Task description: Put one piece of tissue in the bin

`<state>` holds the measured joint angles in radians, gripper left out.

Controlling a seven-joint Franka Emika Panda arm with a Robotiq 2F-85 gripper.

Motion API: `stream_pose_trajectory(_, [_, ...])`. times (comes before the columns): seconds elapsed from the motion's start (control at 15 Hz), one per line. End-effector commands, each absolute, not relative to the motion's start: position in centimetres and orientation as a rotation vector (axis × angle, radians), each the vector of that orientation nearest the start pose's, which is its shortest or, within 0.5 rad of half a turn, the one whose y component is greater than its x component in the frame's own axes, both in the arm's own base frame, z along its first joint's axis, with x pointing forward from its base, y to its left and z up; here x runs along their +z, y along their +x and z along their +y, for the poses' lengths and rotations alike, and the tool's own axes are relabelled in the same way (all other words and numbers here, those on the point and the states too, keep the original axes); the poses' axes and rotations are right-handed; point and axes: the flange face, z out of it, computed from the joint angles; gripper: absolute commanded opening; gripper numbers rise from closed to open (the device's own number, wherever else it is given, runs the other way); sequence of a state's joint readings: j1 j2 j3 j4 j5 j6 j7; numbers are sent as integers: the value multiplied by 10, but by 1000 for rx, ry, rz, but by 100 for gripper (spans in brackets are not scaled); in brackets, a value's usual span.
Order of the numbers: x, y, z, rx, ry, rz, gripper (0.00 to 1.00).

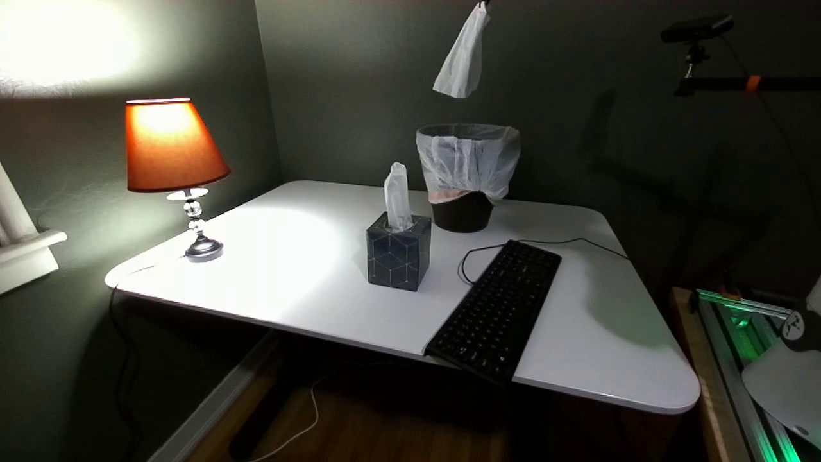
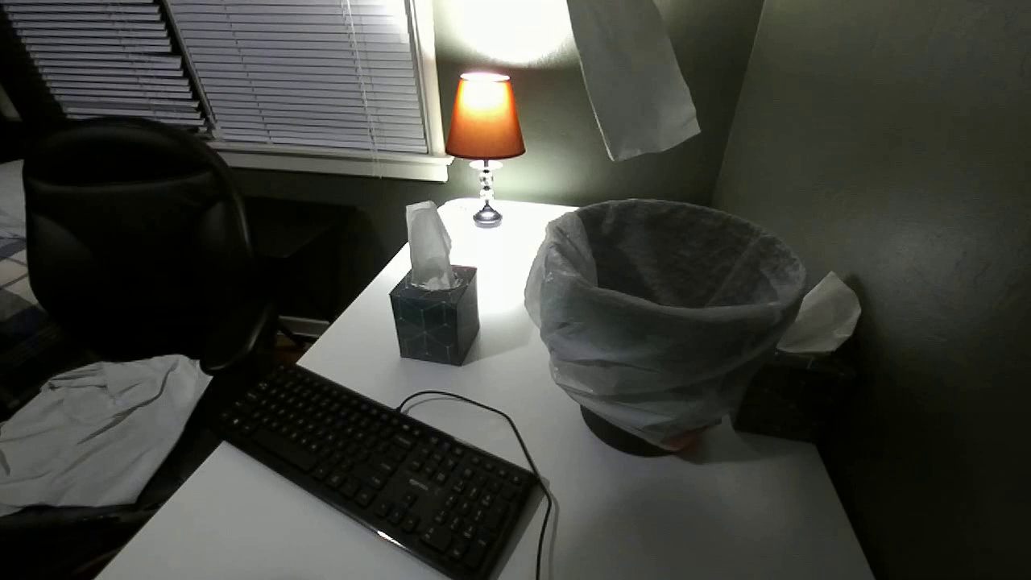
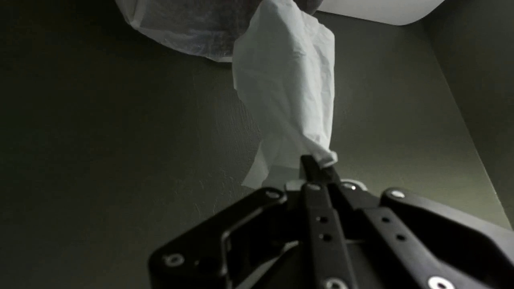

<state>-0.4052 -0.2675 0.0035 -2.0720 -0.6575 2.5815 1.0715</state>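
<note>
The piece of tissue [image 1: 463,58] is white and hangs in the air above the bin [image 1: 471,160] in an exterior view. It also hangs at the top of an exterior view [image 2: 640,89], its upper end out of frame. The bin [image 2: 652,346] is dark and round, with a translucent white bag ruffled over its rim. In the wrist view, my gripper [image 3: 320,166] is shut on one end of the tissue [image 3: 285,76], whose rest hangs free. Part of the bagged bin [image 3: 188,30] shows at the top there. The tissue does not touch the bin.
A dark cube-shaped tissue box [image 1: 396,256] stands on the white desk [image 1: 308,256] near the bin. Another dark tissue box [image 2: 793,395] stands behind the bin by the wall. A black keyboard [image 1: 500,308] with a cable and an orange lamp [image 1: 173,147] are on the desk.
</note>
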Motion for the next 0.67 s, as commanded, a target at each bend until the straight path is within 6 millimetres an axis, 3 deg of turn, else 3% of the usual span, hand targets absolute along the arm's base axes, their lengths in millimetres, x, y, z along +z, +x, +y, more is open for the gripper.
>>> stream_pose_trajectory(0.0, [627,494,-203,-1421,-2651,1625,0])
stream_pose_trajectory(0.07, [626,495,-206,-1430,-2648,1624,20])
stream_pose_trajectory(0.6, [636,490,-213,-1471,-2737,1649,79])
